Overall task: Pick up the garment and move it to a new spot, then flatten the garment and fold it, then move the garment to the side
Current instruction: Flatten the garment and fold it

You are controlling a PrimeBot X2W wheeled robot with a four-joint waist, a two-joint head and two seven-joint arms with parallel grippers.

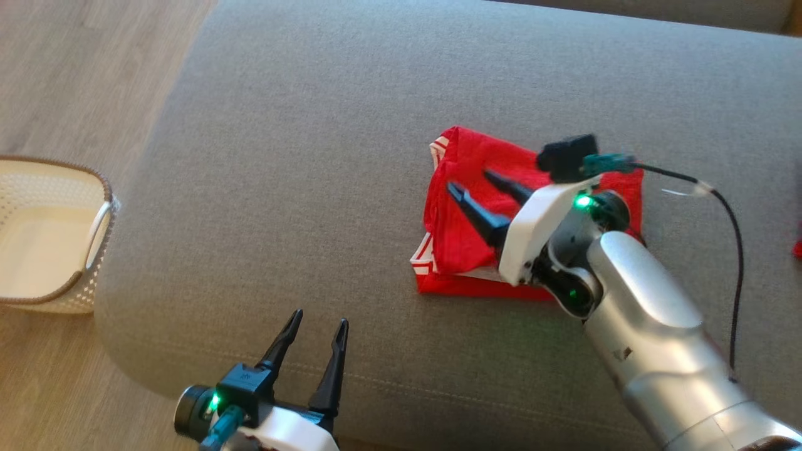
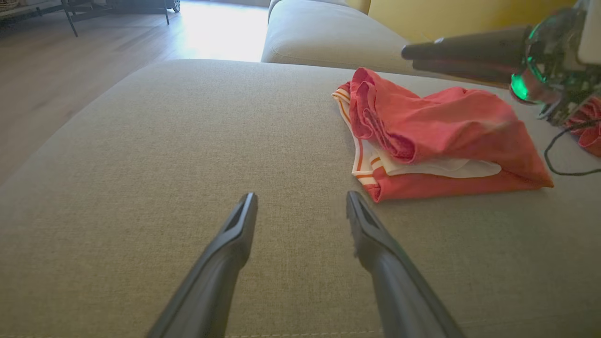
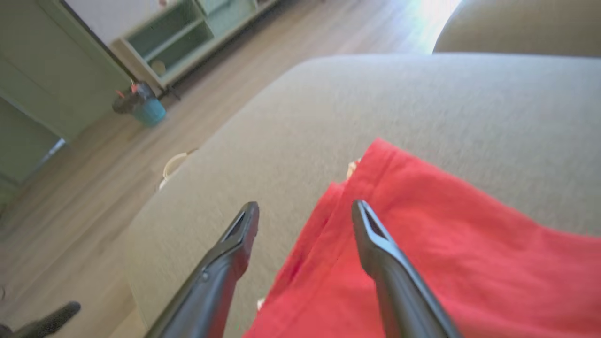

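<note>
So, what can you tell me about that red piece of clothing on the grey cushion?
The red cloth garment, trimmed with white-and-red striped bands and showing a white inner layer, lies folded in loose, rumpled layers on the grey fabric cushion. The right gripper with two dark fingers hangs open just over it, gripping nothing.

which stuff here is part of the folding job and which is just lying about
Job: red garment; right pincer, open over it; left pincer, open; grey sofa seat under it.
Lying about: white basket; blue bucket by the shelf unit; second red cloth.
</note>
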